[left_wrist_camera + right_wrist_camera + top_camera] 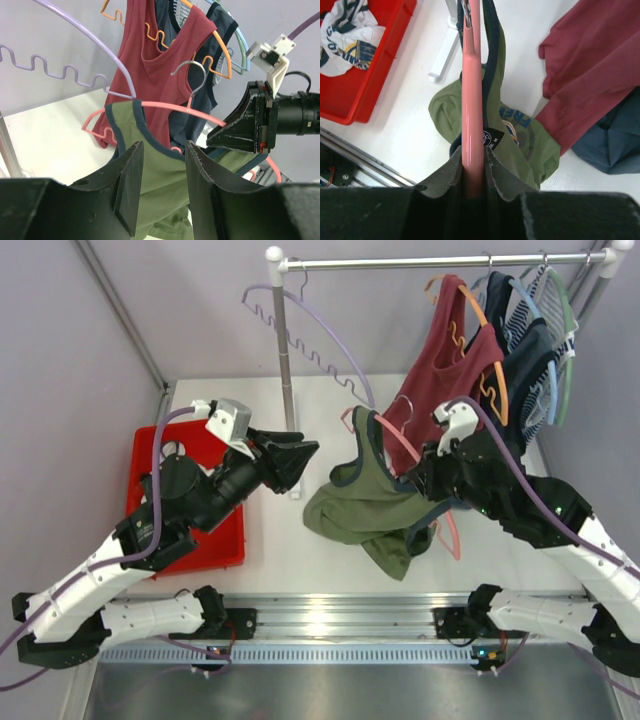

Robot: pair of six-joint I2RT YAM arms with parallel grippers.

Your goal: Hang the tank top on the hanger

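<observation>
The tank top [360,502] sits mid-frame in the overhead view, one shoulder hooked over the hanger [471,100] and the rest slumped on the table [270,540]. It looks light, limp and apt to slide off, so I'd pinch it at the navy trim [138,120]. The right gripper [472,157] is clamped on the hanger's arm. The left gripper [162,150] has its fingers apart and is empty.

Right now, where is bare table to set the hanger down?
Bare table lies between the red bin and the tank top, toward the near edge. The right side is crowded: the right gripper clamps the hanger there, beside hanging garments.
</observation>
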